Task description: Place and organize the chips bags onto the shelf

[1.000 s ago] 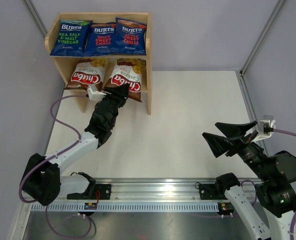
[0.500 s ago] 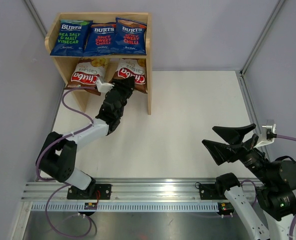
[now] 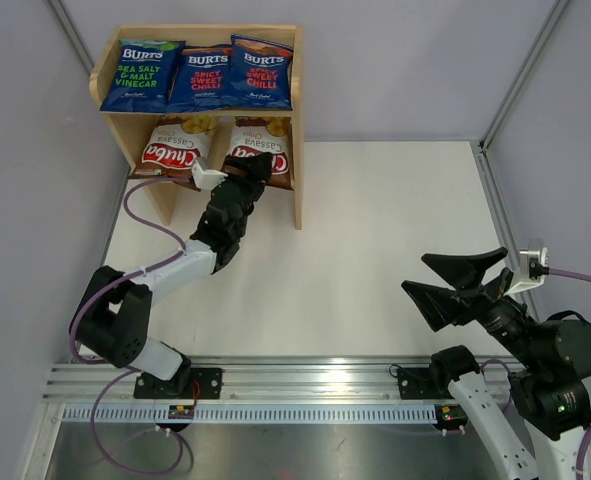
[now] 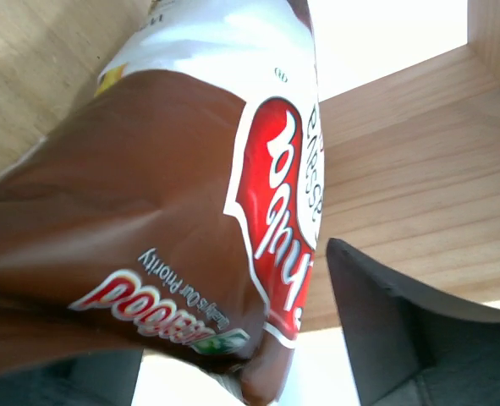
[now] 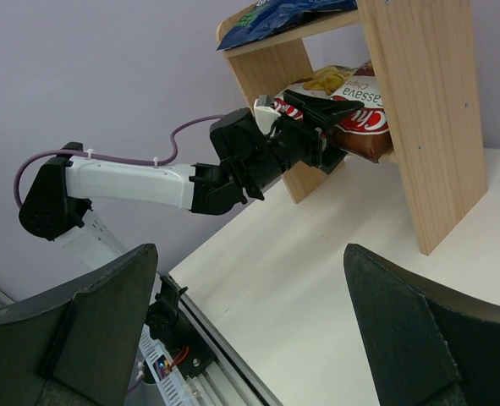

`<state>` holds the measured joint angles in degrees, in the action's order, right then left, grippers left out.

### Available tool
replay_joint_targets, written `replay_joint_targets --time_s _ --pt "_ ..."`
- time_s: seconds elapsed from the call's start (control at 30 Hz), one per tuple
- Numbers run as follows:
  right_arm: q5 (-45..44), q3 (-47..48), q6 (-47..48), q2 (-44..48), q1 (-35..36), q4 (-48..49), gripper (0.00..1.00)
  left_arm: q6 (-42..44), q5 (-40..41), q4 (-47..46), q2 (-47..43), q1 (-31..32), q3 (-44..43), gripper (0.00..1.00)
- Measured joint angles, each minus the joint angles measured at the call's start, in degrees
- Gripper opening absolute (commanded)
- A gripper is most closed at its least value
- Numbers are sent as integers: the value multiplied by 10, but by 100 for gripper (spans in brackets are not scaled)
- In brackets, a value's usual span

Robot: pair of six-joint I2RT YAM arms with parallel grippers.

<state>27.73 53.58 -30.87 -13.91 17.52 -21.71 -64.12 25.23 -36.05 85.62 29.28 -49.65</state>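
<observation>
Over the last second the left gripper (image 3: 247, 165) has pushed the second Chuba bag (image 3: 265, 148) from overhanging the front of the shelf (image 3: 297, 195) to lying on its lower tier. The bag's bottom edge sits between the fingers, though I cannot tell whether they pinch it. With the other Chuba bag (image 3: 170, 148) just left of the fingers and the Burts bags (image 3: 197, 75) above them, all five look shelved; the right gripper (image 3: 415, 274) hangs spread, empty, well apart.

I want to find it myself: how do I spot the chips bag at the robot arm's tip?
Find the wooden shelf at the back of the table and look under the blue bags, at its lower level. Beside the left brown bag lies the right brown bag, yours: the left gripper is at its front edge.
</observation>
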Motion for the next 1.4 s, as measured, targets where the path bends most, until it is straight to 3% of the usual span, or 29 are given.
replay_joint_targets --time_s 0.03,0.27,0.6,0.97,1.17,1.4 --pt "0 0 0 1 0 0 99 -2 2 5 -6 1 0 88" --pt "-1 -1 0 10 0 -1 99 -9 13 62 -38 2 -2 99" --pt "-2 -2 0 10 0 -5 99 11 17 192 -103 3 3 99" --pt "-17 -9 25 -13 0 -21 99 47 16 275 -268 4 70 99" --pt "-122 -8 69 -55 0 -92 100 121 19 464 -393 8 76 99" --pt "-289 -16 102 -103 0 -152 100 280 13 762 -407 8 -46 99"
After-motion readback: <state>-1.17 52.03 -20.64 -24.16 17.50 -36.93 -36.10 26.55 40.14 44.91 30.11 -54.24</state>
